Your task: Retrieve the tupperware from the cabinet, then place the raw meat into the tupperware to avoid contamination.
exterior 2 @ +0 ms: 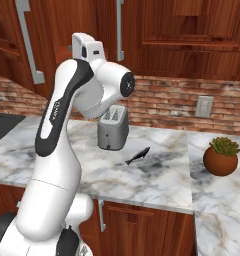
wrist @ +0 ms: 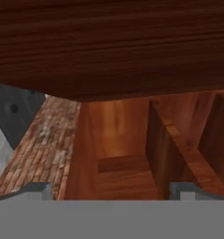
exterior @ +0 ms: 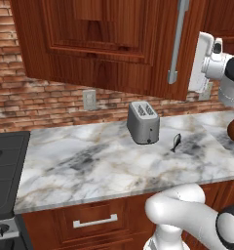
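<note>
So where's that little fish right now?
The raw meat lies flat on the marble counter, just right of the toaster in both base views, left of the potted plant.

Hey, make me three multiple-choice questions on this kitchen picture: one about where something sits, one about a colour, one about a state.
1. The fish lies
A. on the stove
B. on the marble counter beside the toaster
C. inside the plant pot

2. The toaster is
A. grey
B. red
C. yellow

3. The gripper is
A. shut on the fish
B. shut on the toaster
C. open, holding nothing

Answers: 1 B, the fish rests on marble right of the toaster. 2 A, its body is plainly grey. 3 C, the fingertips stand wide apart facing the cabinet.
</note>
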Tool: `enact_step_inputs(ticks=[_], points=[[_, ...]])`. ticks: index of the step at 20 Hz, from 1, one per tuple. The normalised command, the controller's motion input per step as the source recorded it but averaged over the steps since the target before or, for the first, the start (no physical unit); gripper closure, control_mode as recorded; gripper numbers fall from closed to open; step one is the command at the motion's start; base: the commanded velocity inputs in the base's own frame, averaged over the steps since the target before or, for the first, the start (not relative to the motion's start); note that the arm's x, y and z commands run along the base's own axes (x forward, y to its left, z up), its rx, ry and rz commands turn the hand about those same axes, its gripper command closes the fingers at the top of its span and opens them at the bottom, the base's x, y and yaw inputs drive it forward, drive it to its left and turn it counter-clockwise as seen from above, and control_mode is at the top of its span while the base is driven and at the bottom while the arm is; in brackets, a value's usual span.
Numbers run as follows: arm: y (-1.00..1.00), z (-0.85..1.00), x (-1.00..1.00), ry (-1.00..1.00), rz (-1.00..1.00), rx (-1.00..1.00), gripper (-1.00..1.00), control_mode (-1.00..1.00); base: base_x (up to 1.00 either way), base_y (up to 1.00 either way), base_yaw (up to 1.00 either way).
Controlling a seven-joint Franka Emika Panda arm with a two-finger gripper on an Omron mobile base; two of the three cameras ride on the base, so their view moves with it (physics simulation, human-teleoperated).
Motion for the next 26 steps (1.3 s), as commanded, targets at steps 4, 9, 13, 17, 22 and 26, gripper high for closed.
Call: enact_step_inputs(ticks=[4, 9, 13, 17, 22, 26], points=[[0.14, 0.17, -0.77, -0.12, 0.09, -0.03, -1.0, -1.0, 0.0, 0.0, 0.0], [0.44, -0.01, -0.57, -0.02, 0.2, -0.06, -1.0, -1.0, 0.0, 0.0, 0.0], [0.52, -0.01, -0.46, 0.04, 0.28, -0.07, -1.0, -1.0, 0.0, 0.0, 0.0], [0.71, 0.0, -0.46, 0.03, 0.22, -0.06, -1.0, -1.0, 0.0, 0.0, 0.0], [0.97, 0.0, -0.41, -0.03, 0.11, -0.1, -1.0, -1.0, 0.0, 0.0, 0.0], [1.0, -0.03, -0.39, -0.04, 0.1, -0.1, -1.0, -1.0, 0.0, 0.0, 0.0]])
